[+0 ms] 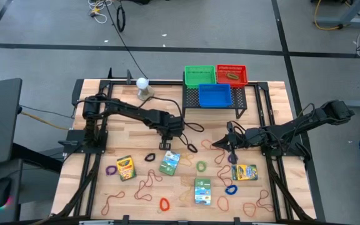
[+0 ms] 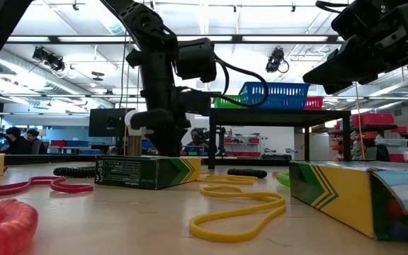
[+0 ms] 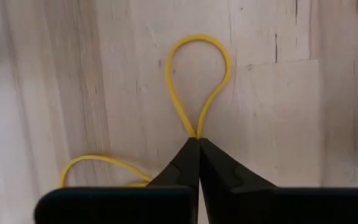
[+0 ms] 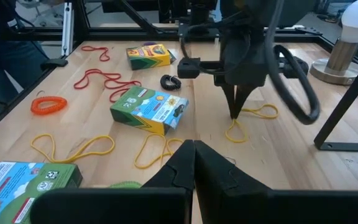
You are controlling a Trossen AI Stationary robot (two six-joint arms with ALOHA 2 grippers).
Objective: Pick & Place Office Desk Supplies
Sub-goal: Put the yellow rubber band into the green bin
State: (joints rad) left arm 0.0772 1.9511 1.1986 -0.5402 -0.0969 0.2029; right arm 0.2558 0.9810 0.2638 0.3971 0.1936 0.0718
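My left gripper (image 1: 165, 145) points down at the table's middle, shut on a yellow rubber band (image 3: 197, 74), just beyond a green crayon box (image 1: 169, 162). My right gripper (image 4: 194, 146) is shut, holds nothing, and hovers above the table right of centre (image 1: 220, 145). Flat on the wood lie yellow crayon boxes (image 1: 125, 167) (image 1: 244, 172) and another green box (image 1: 202, 190). Around them are reddish rubber bands (image 1: 147, 182) and purple (image 1: 110, 169), green (image 1: 201, 166), blue (image 1: 230, 189) and orange-red (image 1: 164, 203) loops. My left gripper pinches the yellow rubber band at its middle (image 3: 196, 132) between the two fingertips, coming from above and pointing down. The band is drawn into two loops; one (image 3: 197, 74) lies flat on the wood ahead of the fingers, the other (image 3: 98, 163) beside them.
A black mesh rack (image 1: 242, 103) stands at the far edge with green (image 1: 200, 75), red (image 1: 232, 74) and blue (image 1: 214, 95) baskets. A white ball on a round stand (image 1: 143, 87) sits left of it. A black cable (image 1: 192, 127) trails off the left arm.
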